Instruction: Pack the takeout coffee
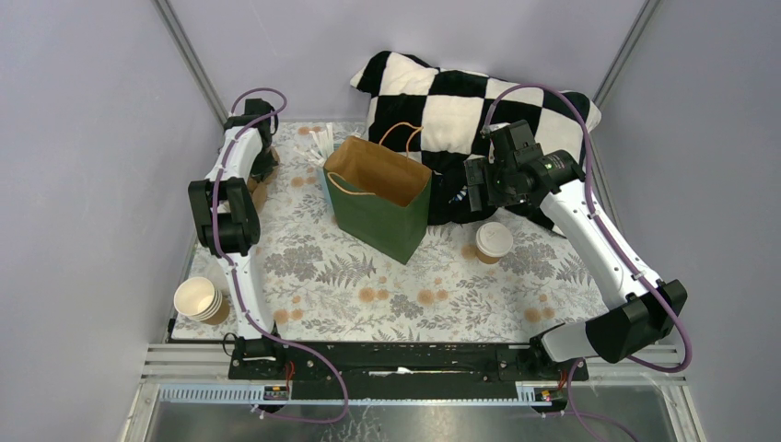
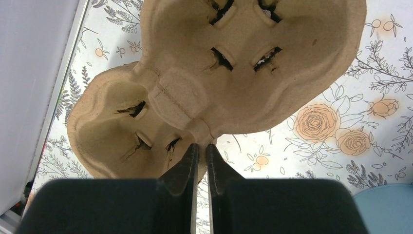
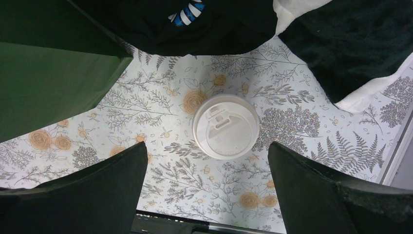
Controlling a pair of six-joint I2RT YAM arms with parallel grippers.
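The takeout coffee (image 1: 494,241), a brown paper cup with an off-white lid, stands upright on the floral cloth right of the green paper bag (image 1: 379,198). The bag stands open, with orange handles. My right gripper (image 1: 479,184) hangs open above and behind the cup. In the right wrist view the lid (image 3: 225,126) lies just ahead of the gap between my wide-open jaws (image 3: 207,146), untouched. My left gripper (image 2: 202,148) is at the far left (image 1: 262,175), shut on the rim of the brown pulp cup carrier (image 2: 234,63).
A stack of lidless paper cups (image 1: 201,300) sits at the near left. A black-and-white checked pillow (image 1: 460,101) and black cloth (image 3: 195,24) lie behind the bag. White strips (image 1: 322,143) lie beside the bag. Grey walls close in on both sides.
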